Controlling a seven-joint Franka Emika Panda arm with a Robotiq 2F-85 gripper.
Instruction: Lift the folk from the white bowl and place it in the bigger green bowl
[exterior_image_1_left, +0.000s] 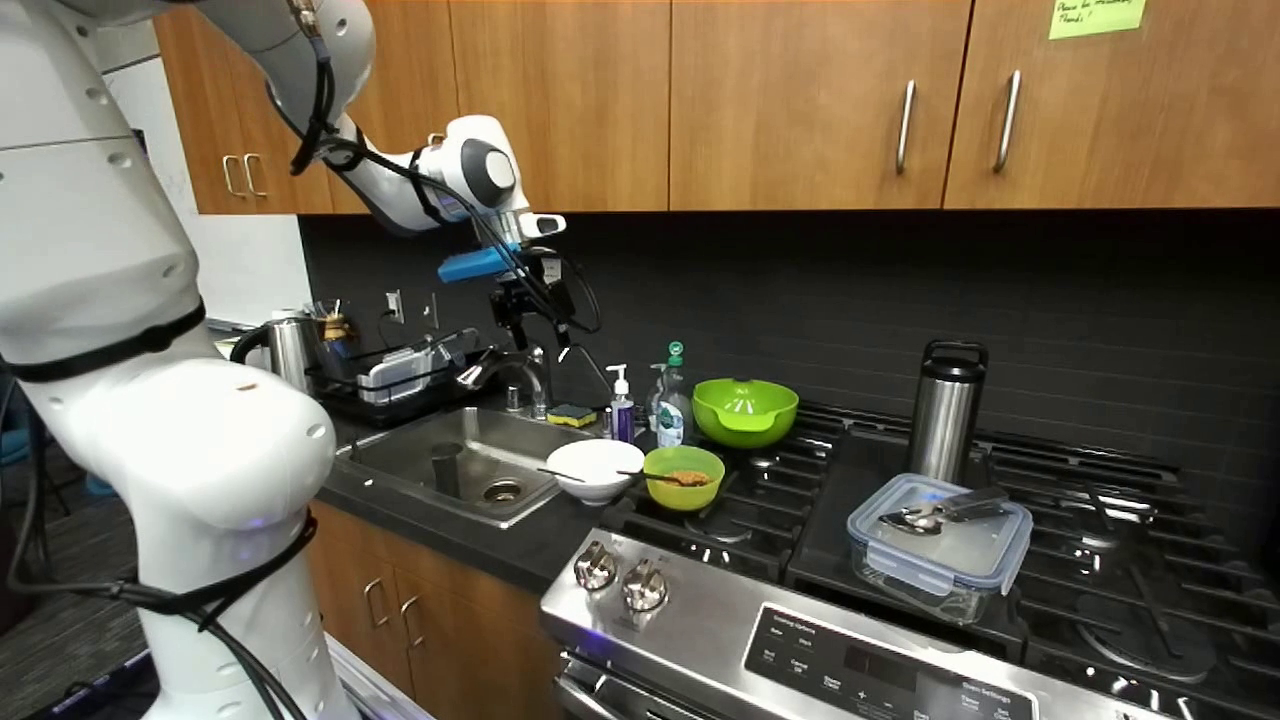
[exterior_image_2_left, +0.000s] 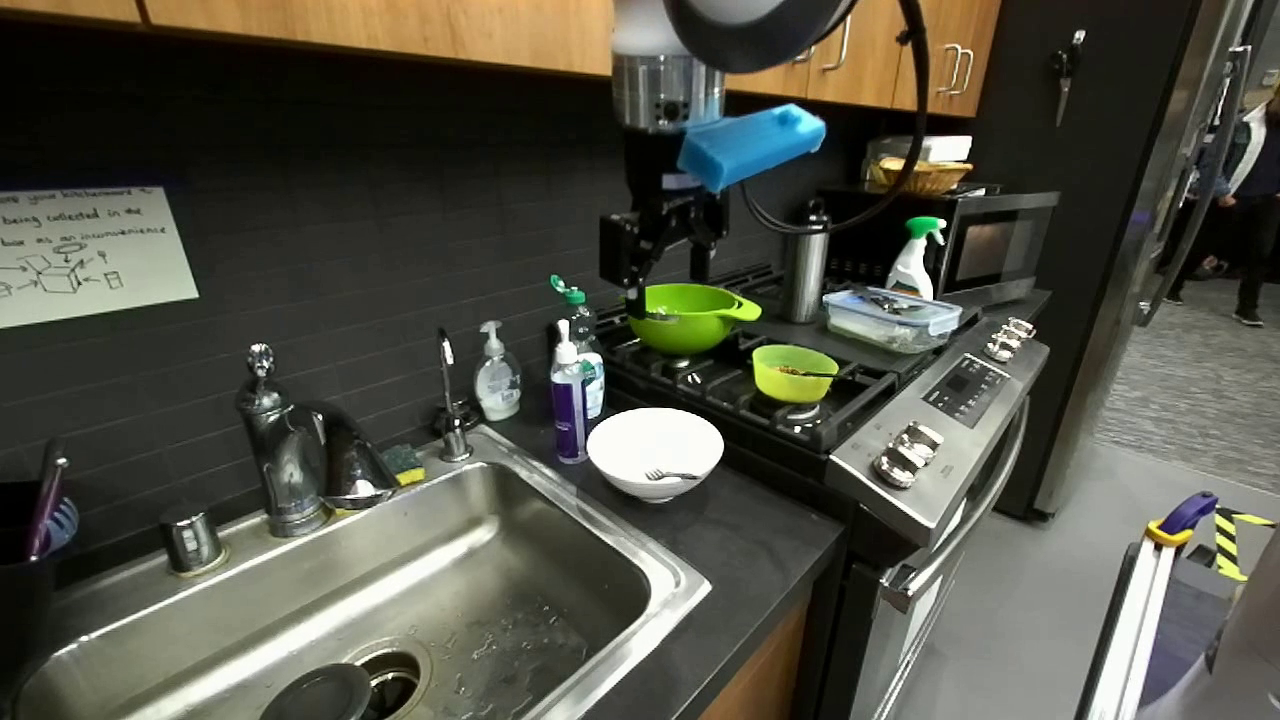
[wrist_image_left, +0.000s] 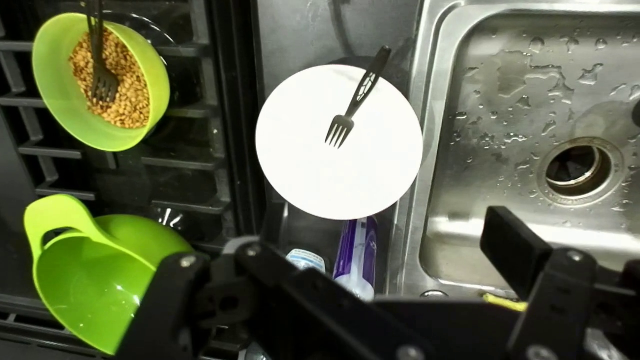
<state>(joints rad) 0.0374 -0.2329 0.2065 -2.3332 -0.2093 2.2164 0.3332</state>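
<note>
Wood cabinets (exterior_image_1_left: 560, 100) hang above dark wall (exterior_image_1_left: 850, 300), black counter (exterior_image_2_left: 750, 540) holds steel sink (exterior_image_2_left: 540, 570), stove (exterior_image_1_left: 700, 610) adjoining, tall fridge (exterior_image_2_left: 1085, 200) beyond, grey floor (exterior_image_2_left: 1040, 590) below.

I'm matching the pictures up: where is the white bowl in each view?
In an exterior view: white bowl below centre, slightly left.
In an exterior view: white bowl below centre.
In the wrist view: white bowl slightly above centre.
Shared landmark: the sink, beside it in all three.

green note (exterior_image_1_left: 1097, 16) on the cabinet door (exterior_image_1_left: 1130, 115): "please be …", "thanks!"
paper sign (exterior_image_2_left: 95, 256) on the dark wall (exterior_image_2_left: 390, 200): "your kitchenware", "being collected in the", "box as an inconvenience"
stove panel (exterior_image_1_left: 885, 668): "oven settings"
purple bottle (exterior_image_2_left: 570, 408): label too small
</note>
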